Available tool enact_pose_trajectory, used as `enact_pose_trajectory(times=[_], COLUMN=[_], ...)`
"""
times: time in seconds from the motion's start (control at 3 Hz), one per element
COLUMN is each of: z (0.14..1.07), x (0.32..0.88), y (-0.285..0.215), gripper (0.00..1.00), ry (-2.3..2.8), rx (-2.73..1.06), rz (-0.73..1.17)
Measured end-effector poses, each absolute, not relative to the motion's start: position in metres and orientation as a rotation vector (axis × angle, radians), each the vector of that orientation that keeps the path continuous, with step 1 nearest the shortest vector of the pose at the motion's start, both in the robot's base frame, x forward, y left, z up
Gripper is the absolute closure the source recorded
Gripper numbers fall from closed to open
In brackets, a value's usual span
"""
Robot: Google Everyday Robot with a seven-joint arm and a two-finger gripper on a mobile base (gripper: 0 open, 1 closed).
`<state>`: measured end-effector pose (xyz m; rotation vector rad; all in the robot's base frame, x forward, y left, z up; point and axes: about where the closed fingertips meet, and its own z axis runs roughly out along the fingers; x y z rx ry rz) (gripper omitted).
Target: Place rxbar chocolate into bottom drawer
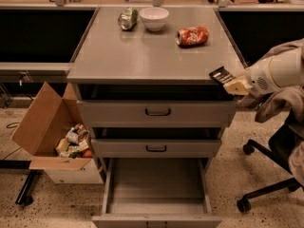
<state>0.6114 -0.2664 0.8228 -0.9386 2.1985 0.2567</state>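
- Camera view shows the end effector at the worktop's right front corner, closed on the rxbar chocolate.
- Below, the bottom drawer stands pulled open, well apart from the bar.

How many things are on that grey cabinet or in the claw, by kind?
Cans: 2 (crushed silver-green can, crushed orange can)
Bowls: 1 (round white bowl)
Bars: 1 (flat black-wrapped bar, gripped by the gripper at the cabinet's right edge)
Total: 4
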Motion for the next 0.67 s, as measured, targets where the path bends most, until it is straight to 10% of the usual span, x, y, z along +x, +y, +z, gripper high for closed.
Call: enact_pose_trajectory(times=[0.67], z=[0.801], x=[0.533], y=[-0.236], gripper=[1.00], ry=[2.095], rx=[-1.199], rz=[0.293])
